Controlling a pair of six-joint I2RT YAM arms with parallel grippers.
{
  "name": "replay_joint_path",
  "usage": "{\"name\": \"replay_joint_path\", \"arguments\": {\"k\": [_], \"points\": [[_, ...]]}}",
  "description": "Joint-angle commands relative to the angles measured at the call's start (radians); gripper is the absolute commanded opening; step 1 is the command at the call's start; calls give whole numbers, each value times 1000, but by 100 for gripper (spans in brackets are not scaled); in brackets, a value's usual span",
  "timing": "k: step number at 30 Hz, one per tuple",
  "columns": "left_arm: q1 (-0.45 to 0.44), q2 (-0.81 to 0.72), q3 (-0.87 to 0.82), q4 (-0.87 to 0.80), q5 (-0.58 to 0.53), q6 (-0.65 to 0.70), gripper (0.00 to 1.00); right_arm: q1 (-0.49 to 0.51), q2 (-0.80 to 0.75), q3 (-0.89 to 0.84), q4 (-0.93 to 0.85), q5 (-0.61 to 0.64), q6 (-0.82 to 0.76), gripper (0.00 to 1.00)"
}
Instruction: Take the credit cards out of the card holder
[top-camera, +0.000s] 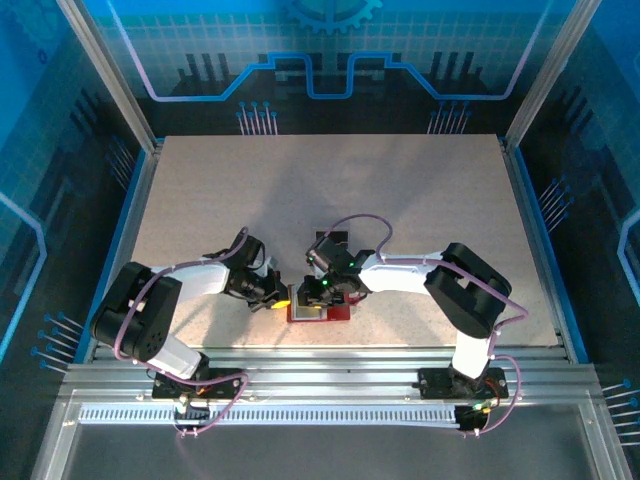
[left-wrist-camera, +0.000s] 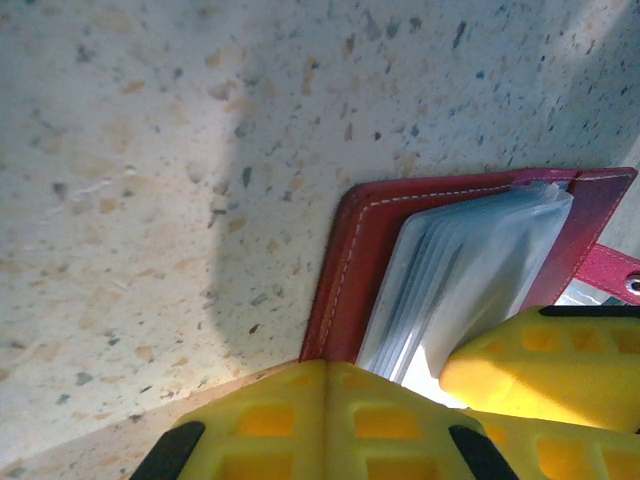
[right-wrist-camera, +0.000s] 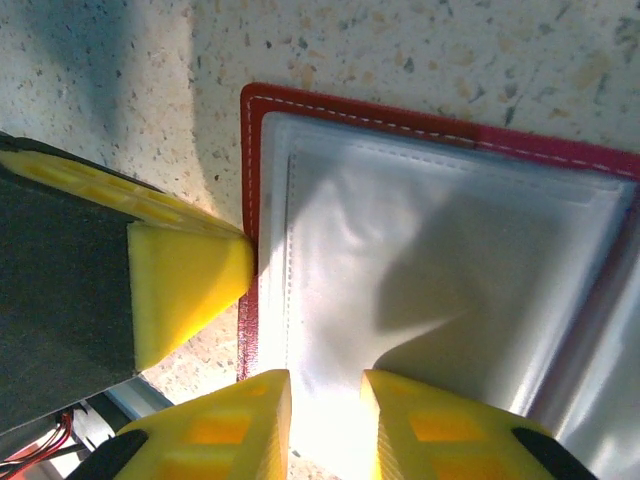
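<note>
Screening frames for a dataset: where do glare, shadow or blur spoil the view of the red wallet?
Top external: soft arm shadows on the speckled table, the red folding wallet small and largely covered. Left wrist: a soft shadow crosses the table; the left end effector is close and blurred. Right wrist: glare whites out the wallet's pale grey pockets near the bottom edge.

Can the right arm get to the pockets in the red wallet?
Probably yes: the right gripper hangs right at the pale pockets of the open red wallet, with nothing between.

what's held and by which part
Likely the card holder: right end effector straddles its pale pocket edge, grip unsure; left end effector touches its red cover.
</note>
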Motion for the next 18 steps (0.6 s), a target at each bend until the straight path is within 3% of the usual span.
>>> {"name": "replay_joint_path", "arguments": {"k": [1,18], "points": [[-5,3,-18,-41,-11,22,0,17,2,6,-60,34,-8,26],[-6,-21,22,-65,0,18,1,14,-29,-8,-92,71,-16,25]]}}
